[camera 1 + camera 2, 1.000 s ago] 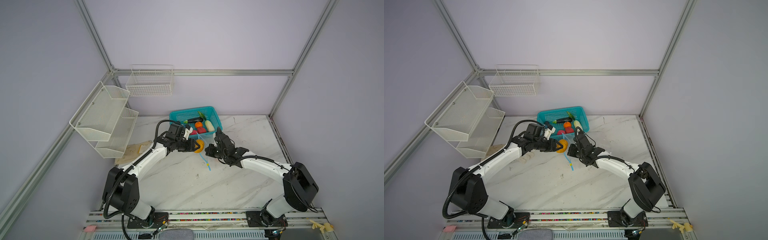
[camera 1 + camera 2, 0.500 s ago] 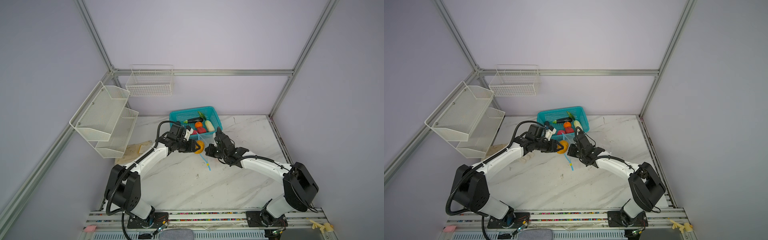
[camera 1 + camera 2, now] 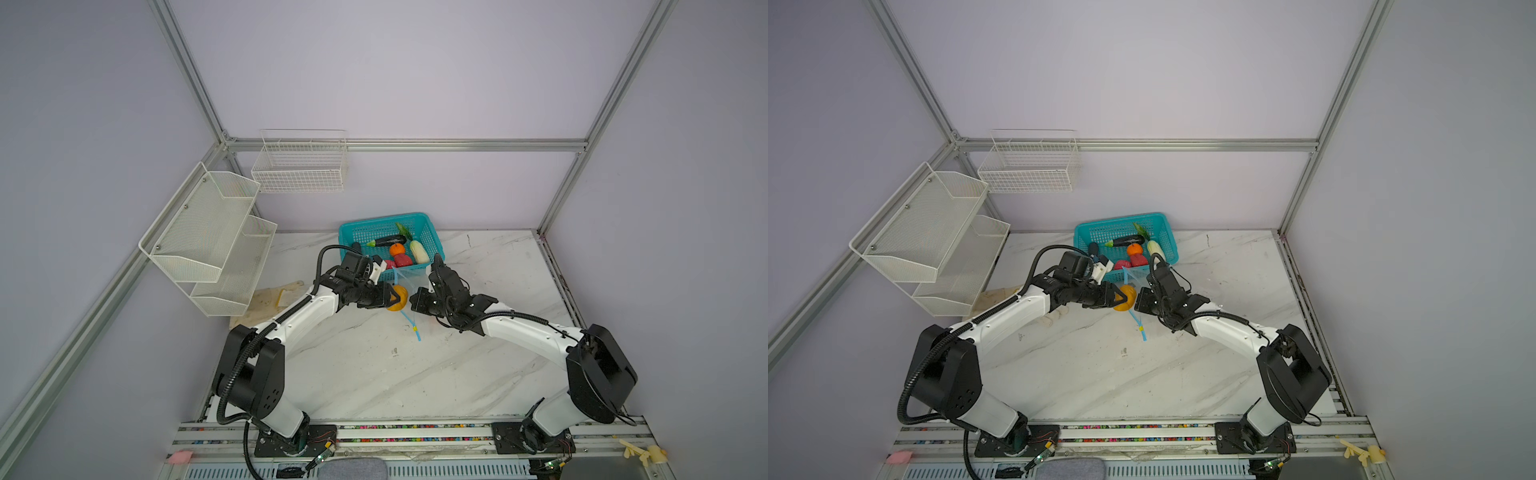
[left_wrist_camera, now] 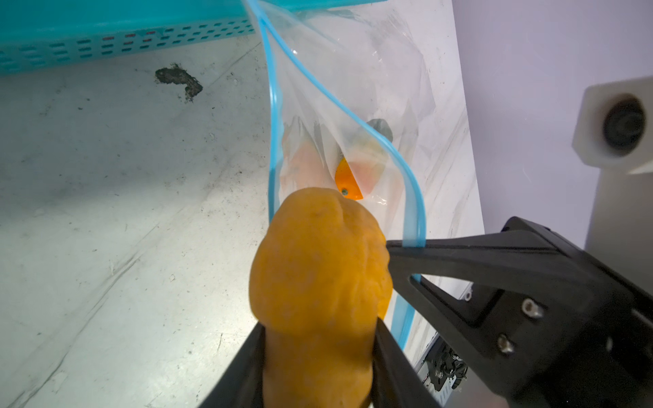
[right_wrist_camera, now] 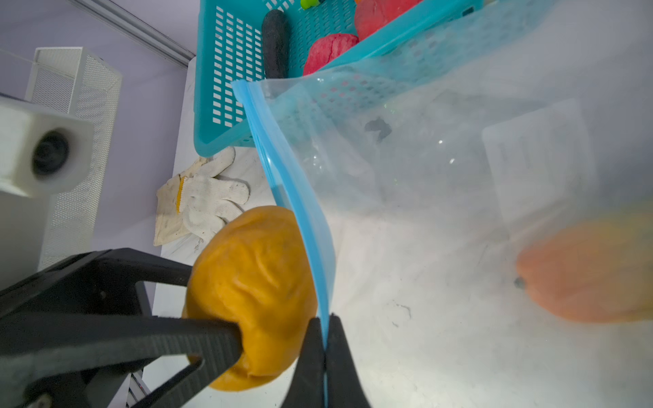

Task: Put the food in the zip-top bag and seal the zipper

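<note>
White marble tabletop (image 3: 374, 374), lavender walls (image 3: 415, 83)

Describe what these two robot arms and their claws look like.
Both the left arm and right arm are white tubes with bulky black joints and black cables. The left gripper and right gripper are black, each with two tapering fingers.

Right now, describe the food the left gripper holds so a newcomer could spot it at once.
Find the teal basket; just in front of it the left gripper clamps a bell pepper at the open mouth of the zip-top bag. It is yellow-orange, oblong and wrinkled, unlike the small round orange in the basket.
</note>
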You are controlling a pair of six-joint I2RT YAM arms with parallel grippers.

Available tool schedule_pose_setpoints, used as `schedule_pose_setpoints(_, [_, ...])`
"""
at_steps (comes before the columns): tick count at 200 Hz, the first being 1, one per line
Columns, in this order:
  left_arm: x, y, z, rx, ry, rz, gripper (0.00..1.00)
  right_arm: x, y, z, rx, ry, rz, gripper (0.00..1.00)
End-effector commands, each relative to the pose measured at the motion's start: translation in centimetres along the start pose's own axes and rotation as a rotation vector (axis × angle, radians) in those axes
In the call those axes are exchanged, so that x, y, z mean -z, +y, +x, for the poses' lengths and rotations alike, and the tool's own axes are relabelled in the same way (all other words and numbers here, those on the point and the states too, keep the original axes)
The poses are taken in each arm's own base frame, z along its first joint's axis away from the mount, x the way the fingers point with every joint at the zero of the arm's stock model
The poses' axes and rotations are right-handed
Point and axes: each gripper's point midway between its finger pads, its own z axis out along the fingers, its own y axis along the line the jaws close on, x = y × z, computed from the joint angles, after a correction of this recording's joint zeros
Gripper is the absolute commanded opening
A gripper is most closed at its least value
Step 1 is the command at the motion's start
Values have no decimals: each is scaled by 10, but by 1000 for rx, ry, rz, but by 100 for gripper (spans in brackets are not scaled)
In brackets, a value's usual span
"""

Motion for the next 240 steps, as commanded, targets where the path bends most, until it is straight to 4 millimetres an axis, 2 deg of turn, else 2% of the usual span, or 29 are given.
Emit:
schedule_pose_setpoints(1, [-3,-1,-2,7,-13,7,41,10,20,-10,7,-33,-59,0])
schedule_pose_setpoints(143, [-5,-12,-16,48,-29,42,41,6,24,-4,5,-18,-77,0])
schedule_pose_setpoints(240, [-13,-7,-17,57,-16,37,41,4,28,-1,9,-14,-78,0])
